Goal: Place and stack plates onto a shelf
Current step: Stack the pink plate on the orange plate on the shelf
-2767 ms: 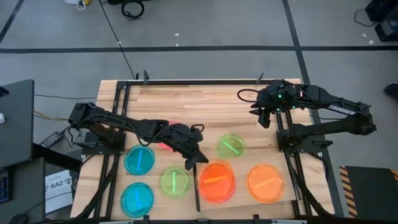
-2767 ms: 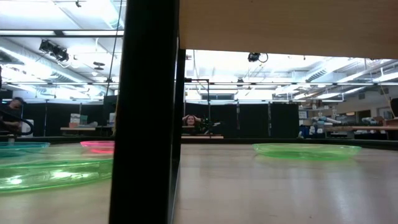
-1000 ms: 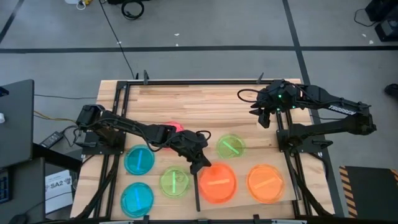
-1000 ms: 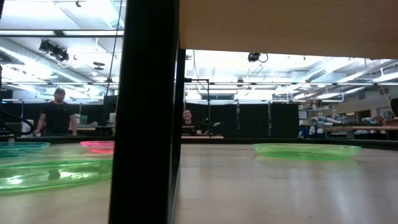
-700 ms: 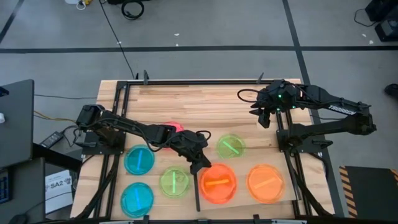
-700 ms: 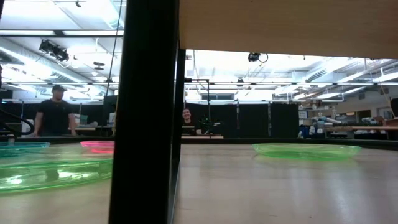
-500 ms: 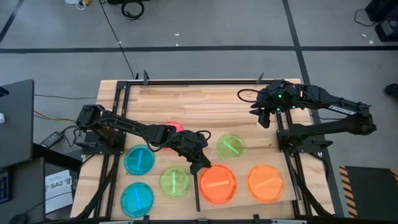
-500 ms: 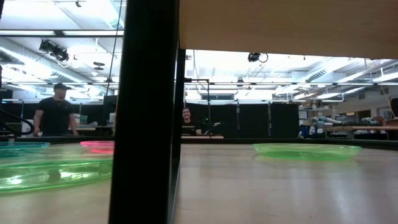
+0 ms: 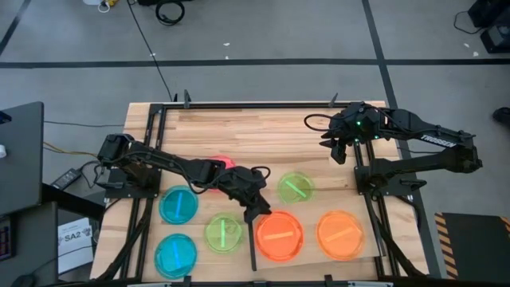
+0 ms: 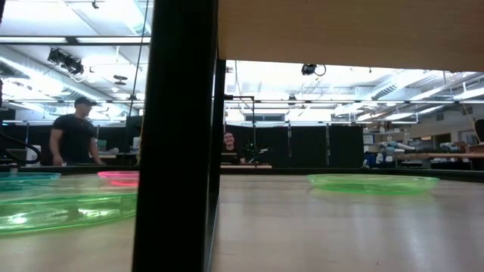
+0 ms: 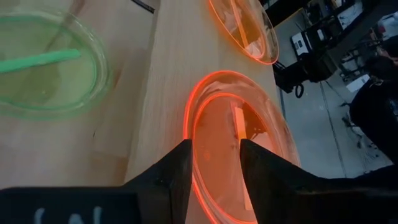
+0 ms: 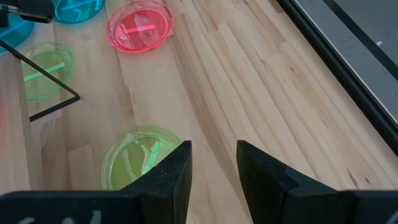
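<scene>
The shelf (image 9: 311, 253), a pale board with a black strip (image 9: 252, 251) on its left edge, carries two orange plates (image 9: 278, 233) (image 9: 341, 233). My left gripper (image 9: 259, 212) is open at the left one's rim (image 11: 188, 118), one finger on each side of it; I see no touch. That plate shows a double rim. Two green plates (image 9: 224, 233) (image 9: 296, 187), two blue ones (image 9: 178, 205) (image 9: 175, 255) and a pink one (image 9: 223, 163), half under my left arm, lie flat on the table. My right gripper (image 12: 211, 168) hovers open over the table's far right.
The low view looks out from under the shelf board (image 10: 348, 30), past its black post (image 10: 178, 136). Bare planks (image 9: 255, 131) fill the table's far half. A black frame rail (image 9: 239, 104) runs along the far edge. People stand in the room behind (image 10: 74, 132).
The left orange plate looked larger and darker a second ago; it has since settled flat on the shelf. My left arm has stayed at its rim. A person in the room behind has walked to the right.
</scene>
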